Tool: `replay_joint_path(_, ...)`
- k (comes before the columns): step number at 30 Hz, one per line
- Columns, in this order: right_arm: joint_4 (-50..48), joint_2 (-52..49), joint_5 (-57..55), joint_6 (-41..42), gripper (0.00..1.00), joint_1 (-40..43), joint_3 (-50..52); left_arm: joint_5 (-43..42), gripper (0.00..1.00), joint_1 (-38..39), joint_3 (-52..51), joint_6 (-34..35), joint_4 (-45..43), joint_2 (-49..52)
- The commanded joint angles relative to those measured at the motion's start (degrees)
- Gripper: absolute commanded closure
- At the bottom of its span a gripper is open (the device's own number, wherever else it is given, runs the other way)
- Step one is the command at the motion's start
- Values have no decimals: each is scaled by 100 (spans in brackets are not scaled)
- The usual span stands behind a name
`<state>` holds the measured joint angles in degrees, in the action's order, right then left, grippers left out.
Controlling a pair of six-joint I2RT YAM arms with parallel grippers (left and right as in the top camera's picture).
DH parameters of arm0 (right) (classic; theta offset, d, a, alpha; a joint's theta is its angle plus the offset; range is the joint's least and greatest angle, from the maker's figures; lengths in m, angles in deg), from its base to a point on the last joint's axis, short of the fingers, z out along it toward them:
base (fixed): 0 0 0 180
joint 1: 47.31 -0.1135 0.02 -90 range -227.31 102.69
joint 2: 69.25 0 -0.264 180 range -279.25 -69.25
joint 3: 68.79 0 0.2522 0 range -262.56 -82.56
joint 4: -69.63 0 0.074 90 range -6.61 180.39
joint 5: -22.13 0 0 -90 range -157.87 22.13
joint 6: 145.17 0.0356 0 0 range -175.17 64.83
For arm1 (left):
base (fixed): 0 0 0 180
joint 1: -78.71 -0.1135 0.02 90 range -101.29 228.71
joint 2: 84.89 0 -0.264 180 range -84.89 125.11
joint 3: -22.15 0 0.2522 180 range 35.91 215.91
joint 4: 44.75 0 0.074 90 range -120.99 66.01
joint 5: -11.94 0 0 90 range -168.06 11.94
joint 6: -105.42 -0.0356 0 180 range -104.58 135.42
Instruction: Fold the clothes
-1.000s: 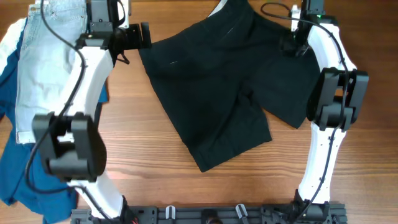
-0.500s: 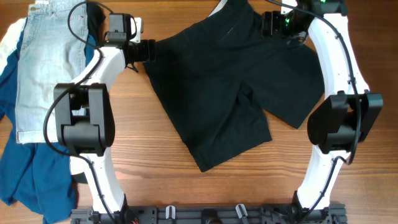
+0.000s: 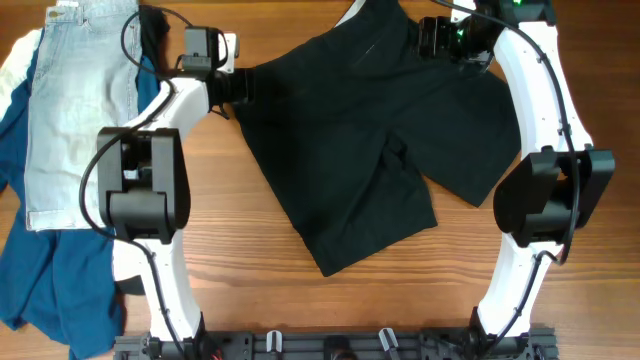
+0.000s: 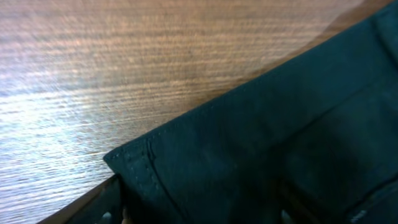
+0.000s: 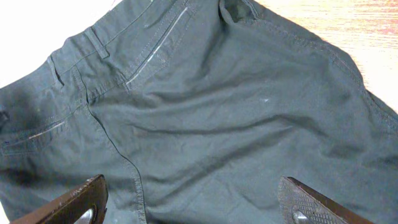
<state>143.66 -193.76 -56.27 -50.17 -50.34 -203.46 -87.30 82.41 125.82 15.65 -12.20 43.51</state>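
Note:
The black shorts (image 3: 360,130) lie spread flat on the wooden table, waistband at the far edge and legs toward the front. My left gripper (image 3: 243,87) is at the shorts' left corner. In the left wrist view its jaws (image 4: 196,211) are open, with the stitched corner of the shorts (image 4: 249,143) lying between them. My right gripper (image 3: 432,38) hovers over the upper right part of the shorts. In the right wrist view its jaws (image 5: 193,208) are wide open and empty above the back pockets and seam of the shorts (image 5: 205,118).
Pale-blue denim shorts (image 3: 75,90) lie at the far left on a deep-blue garment (image 3: 50,280) that runs down the left edge. A bit of white cloth (image 3: 14,62) shows beside them. Bare wood (image 3: 230,240) lies in front of the black shorts.
My left gripper has moved right, up to the left corner of the black shorts. My right gripper rose and shifted left over the shorts a second ago and has since held still.

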Motion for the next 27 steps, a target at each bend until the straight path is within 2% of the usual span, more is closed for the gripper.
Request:
replay_joint_path(1, -4, -9, 92, 101, 11, -11, -37, -120, 55, 22, 11, 63, -15, 168)
replay_joint_path(2, -4, -9, 90, 101, 11, -13, -37, -116, 66, 20, 11, 208, -20, 168)
replay_joint_path(3, 0, -9, 81, 107, 11, -13, -37, -114, 72, 13, 11, 295, -11, 168)
replay_joint_path(4, 11, -9, 22, 118, 10, -11, -37, 0, 89, 7, 11, 393, 96, 168)
replay_joint_path(5, 35, -9, 7, 118, 9, -11, -37, 393, 96, -2, 11, 667, 317, 155)
replay_joint_path(8, 74, -9, 7, 120, 7, -13, -37, 1351, 96, -111, 11, 1436, 1335, 22)
replay_joint_path(13, 131, -11, 13, 302, 6, -13, -37, 1545, 96, -516, 11, 2413, 3436, -284)
replay_joint_path(14, 160, -11, 13, 313, 5, -13, -37, 1467, 95, -599, 11, 2485, 3908, -286)
replay_joint_path(15, 229, -11, 11, 313, 5, -13, -37, 1244, 89, -710, 11, 2485, 4612, -282)
replay_joint_path(19, 374, -13, 9, 315, 5, -13, 17, 1169, 93, -767, 11, 2470, 6284, -282)
replay_joint_path(20, 389, -15, 7, 345, 4, -13, 83, 1169, 96, -767, 11, 2470, 6642, -282)
replay_joint_path(23, 422, -22, 4, 420, 3, -13, 267, 1187, 95, -767, 11, 2468, 7060, -282)
replay_joint_path(24, 439, -24, 4, 417, 3, -13, 321, 1263, 86, -769, 11, 2470, 7090, -282)
replay_joint_path(25, 479, -24, 2, 417, 2, -4, 332, 1346, 70, -769, 11, 2470, 7090, -282)
replay_joint_path(26, 518, -24, 4, 420, 2, 7, 332, 1434, 38, -769, 11, 2472, 7088, -282)
replay_joint_path(27, 568, -24, 7, 420, 2, 9, 332, 1517, 0, -774, 11, 2470, 7088, -282)
